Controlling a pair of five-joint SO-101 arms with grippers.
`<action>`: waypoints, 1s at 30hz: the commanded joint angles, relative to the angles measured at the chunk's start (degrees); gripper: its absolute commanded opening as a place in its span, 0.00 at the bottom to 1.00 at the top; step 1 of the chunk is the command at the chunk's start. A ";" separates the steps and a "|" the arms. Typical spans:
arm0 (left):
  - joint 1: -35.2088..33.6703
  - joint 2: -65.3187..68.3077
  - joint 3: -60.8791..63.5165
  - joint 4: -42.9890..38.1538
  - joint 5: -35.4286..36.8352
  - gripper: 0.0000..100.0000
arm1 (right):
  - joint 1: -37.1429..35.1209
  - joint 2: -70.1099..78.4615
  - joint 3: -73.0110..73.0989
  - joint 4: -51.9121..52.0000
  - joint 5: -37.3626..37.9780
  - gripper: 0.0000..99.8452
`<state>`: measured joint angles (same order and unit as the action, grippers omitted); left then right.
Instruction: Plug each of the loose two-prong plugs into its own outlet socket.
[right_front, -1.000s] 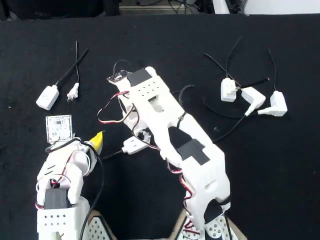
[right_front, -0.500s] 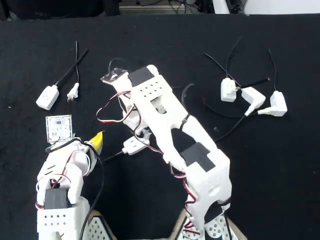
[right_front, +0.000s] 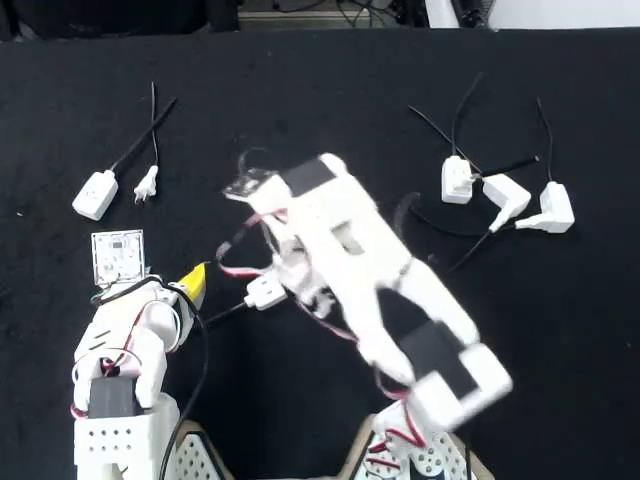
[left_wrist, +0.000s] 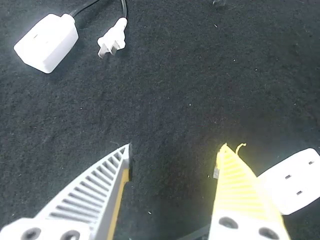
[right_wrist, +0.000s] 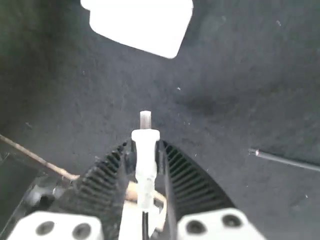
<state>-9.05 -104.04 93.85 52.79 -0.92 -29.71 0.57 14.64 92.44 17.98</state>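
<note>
Right pincer (right_wrist: 145, 150): clamped on small white two-prong plug (right_wrist: 145, 136).
White rectangular socket block (right_wrist: 137, 22): set ahead of the prongs, apart.
Left pincer (left_wrist: 175, 150): spread wide.

BENCH LAYOUT: On the bench (right_front: 330, 70), an outlet socket (right_front: 95, 195) lies at far left, with a loose two-prong plug (right_front: 147, 184) just right of it, apart. A square camera board sits nearer, mounted on the left arm (right_front: 120, 370). A second socket (right_front: 265, 291) rests mid-bench between the arms. The right end effector (right_wrist: 145, 146) carries a held plug (right_wrist: 145, 135) that points at this socket, just short of it. At far right, a third socket (right_front: 457, 180) lies with a corded fitting (right_front: 505, 198) close beside it and another fitting (right_front: 553, 210) beyond.
</note>
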 joint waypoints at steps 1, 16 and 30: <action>-0.57 -0.35 -1.01 -0.44 0.09 0.27 | 1.05 -17.45 15.43 -12.04 2.99 0.01; -0.57 -0.35 -0.92 -0.53 0.09 0.27 | 14.07 -37.49 58.42 -49.05 10.46 0.01; -0.57 -0.35 -0.84 -0.53 0.09 0.27 | 14.86 -23.25 45.05 -33.58 10.55 0.04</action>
<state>-9.05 -104.04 93.85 52.79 -0.92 -15.56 -22.99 61.67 57.45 28.00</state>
